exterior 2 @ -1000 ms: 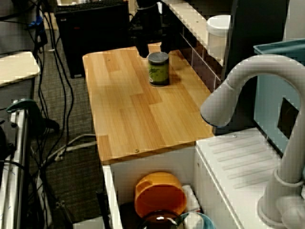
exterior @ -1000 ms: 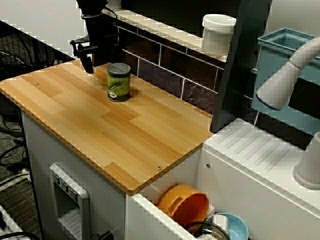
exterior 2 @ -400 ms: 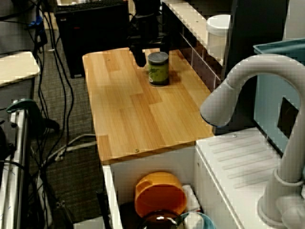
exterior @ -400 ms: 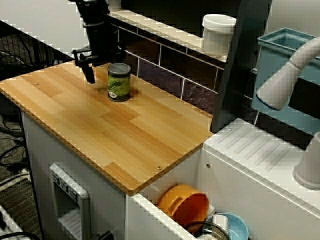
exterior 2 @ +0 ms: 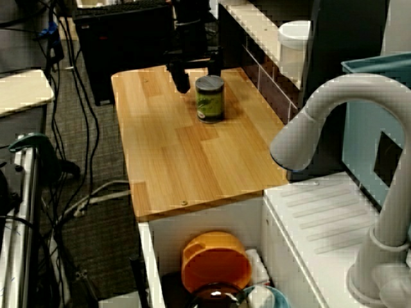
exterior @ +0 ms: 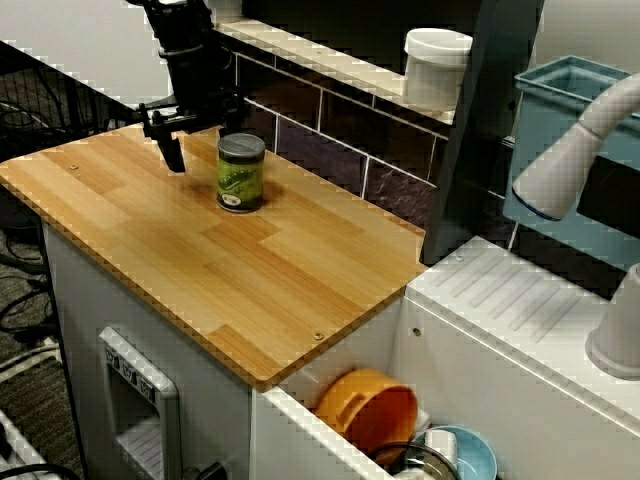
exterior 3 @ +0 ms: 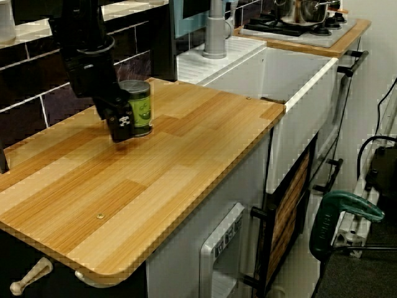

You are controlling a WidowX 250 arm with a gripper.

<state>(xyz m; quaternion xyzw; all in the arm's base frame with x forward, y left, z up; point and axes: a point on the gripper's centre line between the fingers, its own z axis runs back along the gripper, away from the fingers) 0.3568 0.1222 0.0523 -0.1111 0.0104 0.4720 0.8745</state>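
A green-labelled tin can (exterior: 241, 172) stands upright on the wooden countertop (exterior: 200, 260), near the tiled back wall. My black gripper (exterior: 205, 142) hangs over the counter just left of and behind the can, fingers pointing down and spread open with nothing between them. The view from above the tap shows the can (exterior 2: 210, 98) in front of the gripper (exterior 2: 199, 78), one finger to its left and one behind it. From the counter's far end, one finger (exterior 3: 120, 124) overlaps the can (exterior 3: 139, 107); the other finger is hidden. I cannot tell whether a finger touches the can.
A white container (exterior: 437, 65) sits on the ledge above the tiles. A grey tap (exterior: 570, 160) and a blue bin (exterior: 565, 105) stand right of the counter. The sink holds an orange bowl (exterior: 370, 408) and other dishes. A stove with a pot (exterior 3: 304, 11) lies beyond.
The gripper has come down and shifted a little beside the can. The can has slid slightly toward the sink and the front edge and is still upright.
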